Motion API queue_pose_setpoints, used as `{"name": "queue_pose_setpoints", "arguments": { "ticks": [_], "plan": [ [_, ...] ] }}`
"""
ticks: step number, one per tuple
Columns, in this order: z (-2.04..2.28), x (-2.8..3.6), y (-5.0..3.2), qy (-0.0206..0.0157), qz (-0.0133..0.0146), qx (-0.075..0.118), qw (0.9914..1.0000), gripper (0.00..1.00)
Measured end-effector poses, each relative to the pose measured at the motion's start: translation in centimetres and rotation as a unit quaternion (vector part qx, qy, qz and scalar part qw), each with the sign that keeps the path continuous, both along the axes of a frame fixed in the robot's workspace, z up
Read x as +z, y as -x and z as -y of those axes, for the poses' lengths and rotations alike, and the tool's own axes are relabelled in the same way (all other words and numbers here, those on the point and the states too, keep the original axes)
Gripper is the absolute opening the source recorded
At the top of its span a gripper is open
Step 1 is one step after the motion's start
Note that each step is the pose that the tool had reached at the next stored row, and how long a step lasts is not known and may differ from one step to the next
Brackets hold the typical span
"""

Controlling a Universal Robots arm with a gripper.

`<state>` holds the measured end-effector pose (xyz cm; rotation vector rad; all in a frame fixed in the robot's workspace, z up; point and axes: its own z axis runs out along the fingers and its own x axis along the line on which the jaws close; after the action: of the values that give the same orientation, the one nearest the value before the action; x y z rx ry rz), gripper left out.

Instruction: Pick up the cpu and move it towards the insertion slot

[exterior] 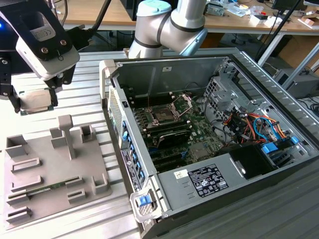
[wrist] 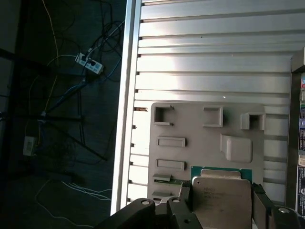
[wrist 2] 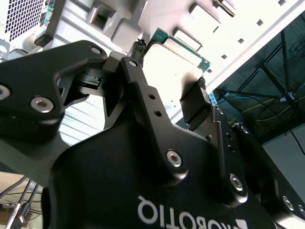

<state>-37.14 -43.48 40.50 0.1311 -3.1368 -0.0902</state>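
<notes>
The gripper (exterior: 34, 99) is clamped narrow on the cpu (exterior: 38, 101), one finger on each of two opposite edges. In the second wrist view the fingers (wrist 2: 199, 98) bear on the chip's sides and leave its bright metal top (wrist 2: 174, 64) bare. The cpu sits flat and roughly level between them, lifted clear of everything. Directly below it is the grey tray (exterior: 45, 209), whose recesses show past the chip (wrist: 221, 200) in the first wrist view. A thin green memory stick (exterior: 50, 188) lies in one of the tray's grooves, well clear of the grip. Under the tray is the slatted table (exterior: 87, 94). The slot (exterior: 163, 115) is well away from the gripper, inside the open case (exterior: 115, 107) on the far side of the case's near wall. Its dark square sits in a silver frame, and the load plate (exterior: 183, 102) appears tipped up, so the opening looks free. The pick looks done and the carry has barely covered any ground. To do this step well, the chip should be kept level and squarely held, since only edge friction carries it, and jerky motion could twist it in the jaws. The path should pass above the case wall rather than skim it. The chip's sides should also come over parallel to the frame, because a skewed cpu would meet the frame or the fragile contacts.
</notes>
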Motion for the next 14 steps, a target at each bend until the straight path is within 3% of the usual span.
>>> {"name": "queue_pose_setpoints", "arguments": {
  "ticks": [14],
  "plan": [
    [0.0,0.0,-0.46,0.0,0.0,0.0,1.0,0.55]
  ]
}}
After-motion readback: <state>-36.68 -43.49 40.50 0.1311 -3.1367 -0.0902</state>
